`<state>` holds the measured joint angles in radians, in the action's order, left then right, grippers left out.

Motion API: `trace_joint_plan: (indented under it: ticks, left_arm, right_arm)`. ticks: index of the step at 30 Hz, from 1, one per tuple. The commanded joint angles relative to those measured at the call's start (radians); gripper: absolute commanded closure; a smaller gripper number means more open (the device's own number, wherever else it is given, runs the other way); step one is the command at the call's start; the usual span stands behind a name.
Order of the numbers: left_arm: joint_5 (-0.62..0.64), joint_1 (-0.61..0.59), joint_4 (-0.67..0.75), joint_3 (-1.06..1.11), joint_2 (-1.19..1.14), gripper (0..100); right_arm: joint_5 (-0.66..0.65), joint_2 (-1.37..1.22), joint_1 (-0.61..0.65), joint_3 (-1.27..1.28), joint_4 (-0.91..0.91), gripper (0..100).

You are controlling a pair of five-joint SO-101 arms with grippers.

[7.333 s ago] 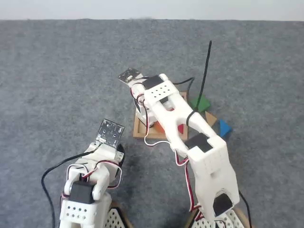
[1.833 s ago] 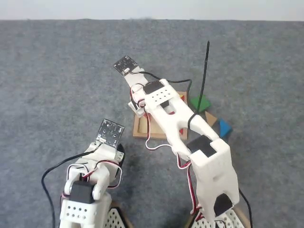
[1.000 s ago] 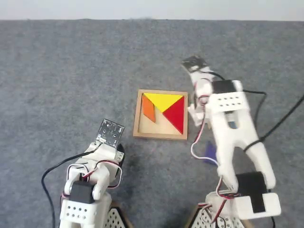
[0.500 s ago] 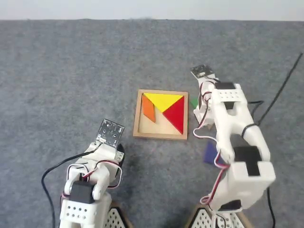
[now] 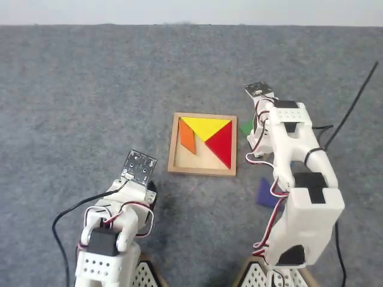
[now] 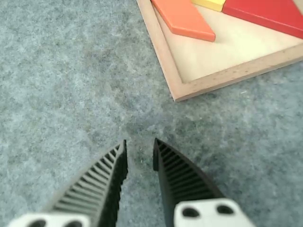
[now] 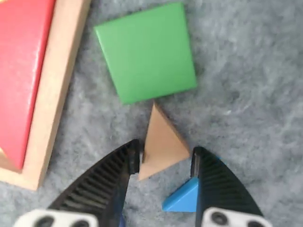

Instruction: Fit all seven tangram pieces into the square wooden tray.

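at the lower left of the high view the left arm [image 5: 116,221] sits near the frame's bottom edge. its left gripper [image 6: 139,147] hangs over bare grey worktop [image 5: 90,89], jaws narrow, a slim gap and nothing between them.

the square wooden tray [image 5: 202,172] lies at the centre of the frame. inside it an orange parallelogram [image 5: 187,141] lies along the left wall, a yellow triangle [image 5: 205,127] runs along the top wall, and a red triangle [image 5: 222,145] sits against the right wall. the lower left of the tray floor is bare wood.

right of the tray a green square [image 7: 147,52] lies just beside the rim. the right gripper [image 7: 164,158] is down at a tan triangle [image 7: 161,142], jaws part-open, one at each side, close against its edges. a blue triangle [image 7: 182,198] lies just beside the tan one. a purple piece [image 5: 266,192] lies lower right, partly under the right arm [image 5: 299,197].
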<state>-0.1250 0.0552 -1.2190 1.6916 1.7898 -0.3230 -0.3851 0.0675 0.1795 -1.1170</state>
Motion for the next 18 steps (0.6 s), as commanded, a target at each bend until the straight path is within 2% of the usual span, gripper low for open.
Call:
trace_joint_plan:
  ticks: [1, 9, 13, 18]
  left_arm:
    - [0.006, 0.002, 0.003, -0.007, -0.002, 91]
    - [0.006, 0.002, 0.003, -0.007, -0.002, 91]
    - [0.006, 0.002, 0.003, -0.007, -0.002, 91]
    - [0.006, 0.002, 0.003, -0.007, -0.002, 91]
  right_arm:
    - [-0.051, -0.015, -0.019, -0.060, 0.021, 78.5]
    - [-0.051, -0.016, -0.008, -0.038, 0.002, 79.4]
    - [-0.015, -0.005, -0.001, -0.040, -0.024, 87.0]
    - [-0.009, -0.002, 0.008, -0.044, -0.024, 87.4]
